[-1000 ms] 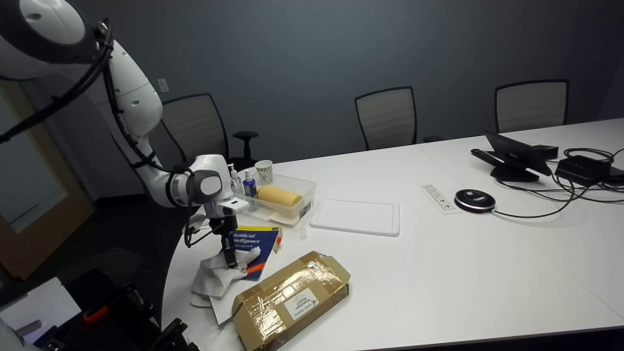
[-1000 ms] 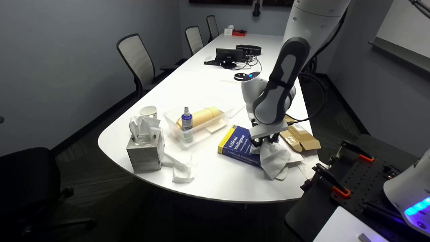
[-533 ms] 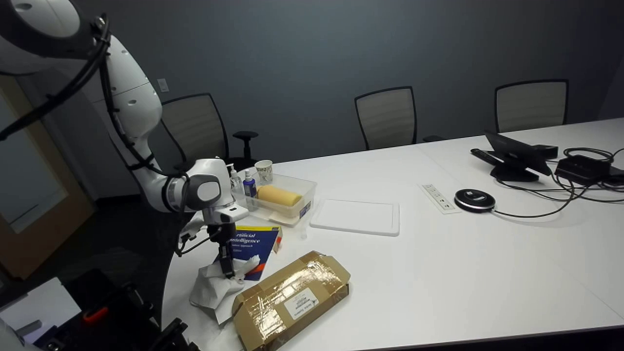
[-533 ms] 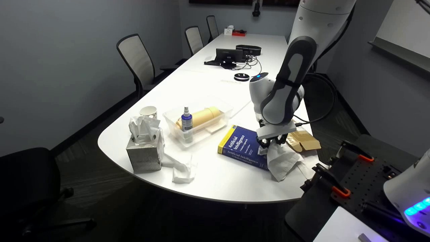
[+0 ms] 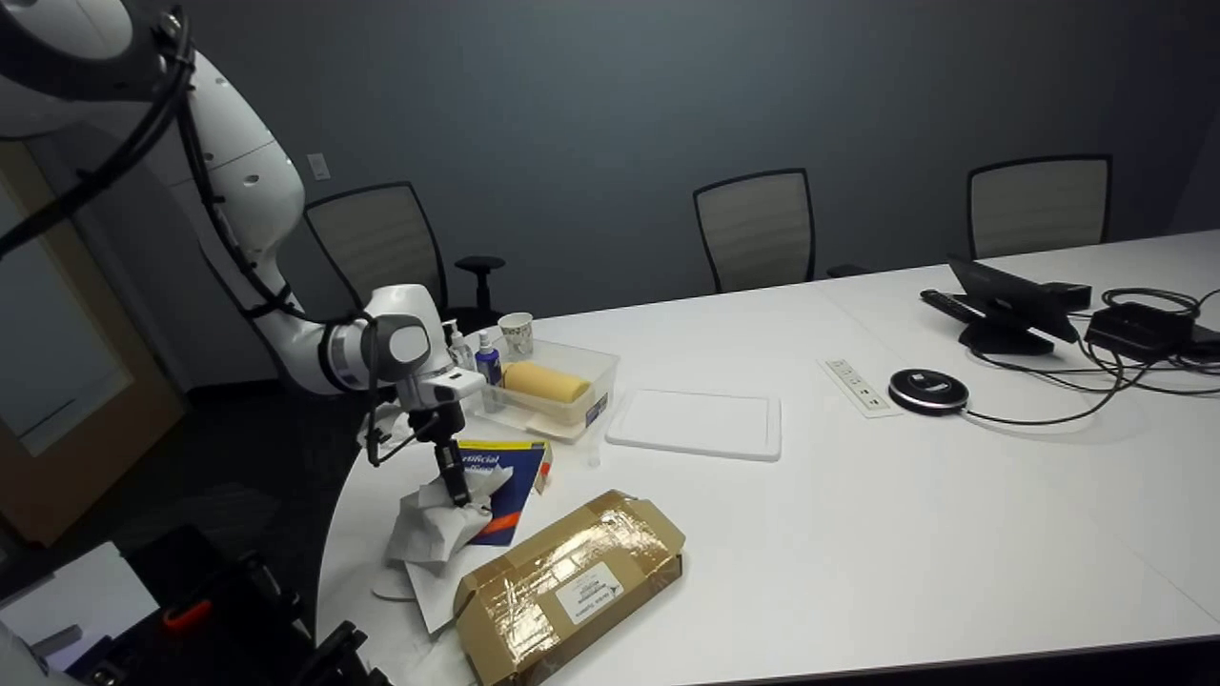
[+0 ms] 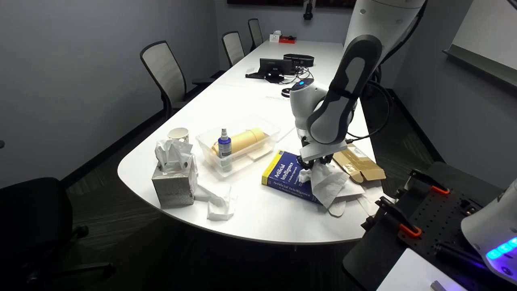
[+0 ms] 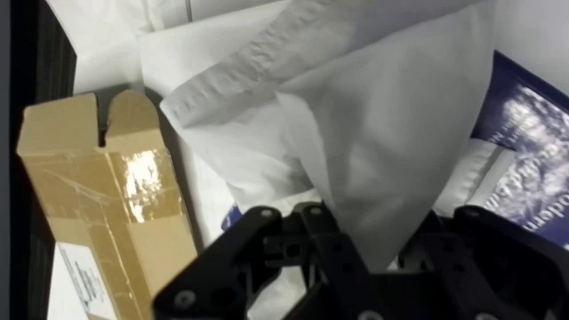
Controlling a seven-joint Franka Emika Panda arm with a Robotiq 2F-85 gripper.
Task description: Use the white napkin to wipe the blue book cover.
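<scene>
The white napkin (image 5: 429,529) is crumpled and hangs from my gripper (image 5: 458,494). It also shows in an exterior view (image 6: 328,186) and fills the middle of the wrist view (image 7: 391,111). The gripper is shut on it; folds hide the fingertips in the wrist view (image 7: 373,226). The blue book (image 5: 519,476) lies flat on the table, its yellow band and title partly visible in both exterior views (image 6: 287,167). The gripper is over the book's lower part, and the napkin drapes across that end of the cover and past its edge. Part of the cover shows in the wrist view (image 7: 524,111).
A tan cardboard box (image 5: 572,581) lies beside the book, with a flat white sheet (image 5: 434,598) partly under the napkin. A clear plastic bin (image 6: 202,149) holds a yellow roll and a blue spray bottle (image 6: 224,146). A tissue box (image 6: 173,188) stands near the table edge.
My gripper has risen a little with the napkin and shifted slightly over the book's lower part. The book has not visibly moved.
</scene>
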